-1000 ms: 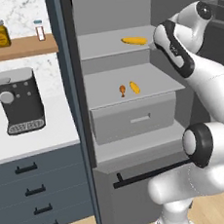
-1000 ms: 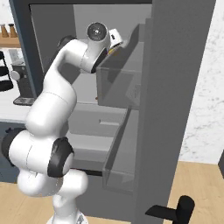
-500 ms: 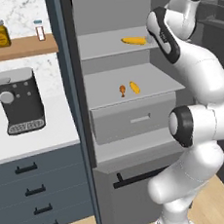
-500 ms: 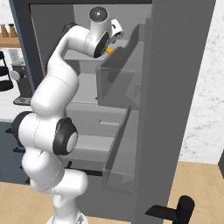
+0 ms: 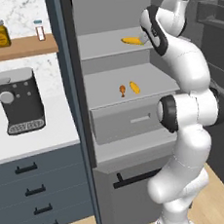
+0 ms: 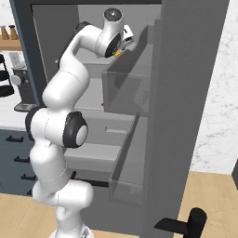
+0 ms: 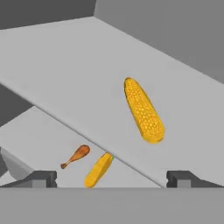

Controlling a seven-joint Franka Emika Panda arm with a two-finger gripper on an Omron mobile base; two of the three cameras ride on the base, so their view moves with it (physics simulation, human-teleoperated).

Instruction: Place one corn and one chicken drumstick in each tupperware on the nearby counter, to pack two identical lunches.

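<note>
One corn (image 7: 143,109) lies on the fridge's upper shelf (image 5: 107,46), just ahead of my open gripper (image 7: 111,179), with nothing between the fingers. The same cob (image 5: 132,41) lies right beside my hand in the left base view. On the shelf below lie a second corn (image 7: 99,169) (image 5: 135,87) and a chicken drumstick (image 7: 76,156) (image 5: 123,89), side by side. The white counter (image 5: 52,127) runs to the left of the fridge. The tupperware is out of view.
A dark coffee machine (image 5: 19,100) stands on the counter, under a wooden wall shelf (image 5: 19,46) with jars. The open fridge door (image 6: 186,93) with its clear bins stands on the right. A closed fridge drawer (image 5: 129,121) sits below the lower shelf.
My arm has straightened upward and the hand has moved in to the upper shelf, closer to the corn there. The food has not moved.
</note>
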